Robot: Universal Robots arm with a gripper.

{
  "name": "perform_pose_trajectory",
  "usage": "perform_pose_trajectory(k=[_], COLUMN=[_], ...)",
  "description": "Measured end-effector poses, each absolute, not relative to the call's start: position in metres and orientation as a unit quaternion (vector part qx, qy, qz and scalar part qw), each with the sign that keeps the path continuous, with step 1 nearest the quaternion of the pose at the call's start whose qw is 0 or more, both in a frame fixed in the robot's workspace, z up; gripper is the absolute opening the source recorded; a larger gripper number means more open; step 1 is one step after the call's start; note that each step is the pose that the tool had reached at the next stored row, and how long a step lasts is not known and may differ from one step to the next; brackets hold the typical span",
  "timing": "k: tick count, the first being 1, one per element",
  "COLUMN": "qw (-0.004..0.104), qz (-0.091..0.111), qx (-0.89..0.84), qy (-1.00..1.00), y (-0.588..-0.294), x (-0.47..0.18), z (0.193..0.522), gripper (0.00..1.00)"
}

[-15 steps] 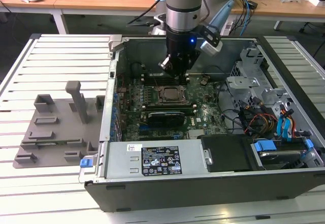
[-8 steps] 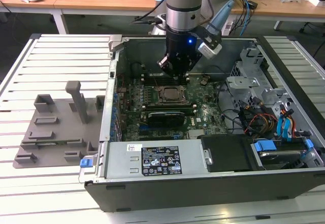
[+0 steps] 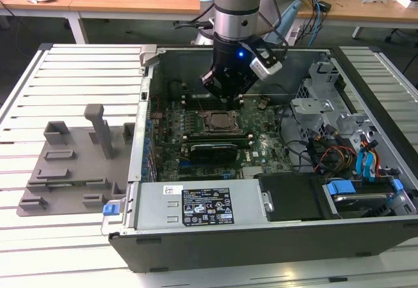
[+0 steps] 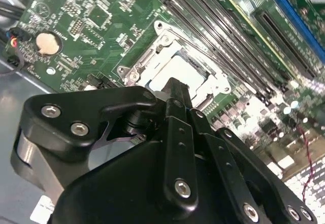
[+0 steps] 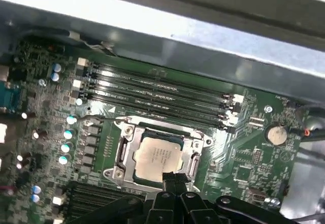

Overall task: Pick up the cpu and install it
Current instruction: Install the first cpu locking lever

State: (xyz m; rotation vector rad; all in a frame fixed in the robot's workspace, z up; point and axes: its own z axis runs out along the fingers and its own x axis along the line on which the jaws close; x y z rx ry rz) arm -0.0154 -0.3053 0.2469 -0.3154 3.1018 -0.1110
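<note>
The cpu [image 5: 154, 156], a small square chip with a pale metal top, lies flat inside the metal-edged socket frame [image 5: 123, 153] on the green motherboard. It also appears in the second wrist view as the cpu [image 4: 182, 69] and in the exterior view as the cpu [image 3: 219, 122]. My gripper [image 3: 226, 96] hangs just above the socket inside the open computer case. In the first wrist view the gripper [image 5: 171, 177] has its black fingers pressed together over the chip's edge, with nothing between them. I cannot tell whether the tips touch the chip.
Long black memory slots [image 5: 162, 94] run beside the socket, and a black graphics card [image 3: 212, 151] lies on its other side. The case wall [image 3: 144, 105], a drive cage with cables [image 3: 339, 138] and a power supply [image 3: 196, 206] ring the board. A grey fixture [image 3: 72, 157] stands on the slatted table.
</note>
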Motion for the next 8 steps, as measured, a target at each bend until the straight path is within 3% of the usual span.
perform_pose_trajectory(k=[2, 8], qw=[0.0, -0.002], qz=[-0.035, -0.035], qx=[-0.075, -0.041], qy=[0.997, 0.999], y=[-0.3053, -0.3053], x=[-0.0154, -0.0154], z=[0.2468, 0.2467], gripper=[0.11, 0.11])
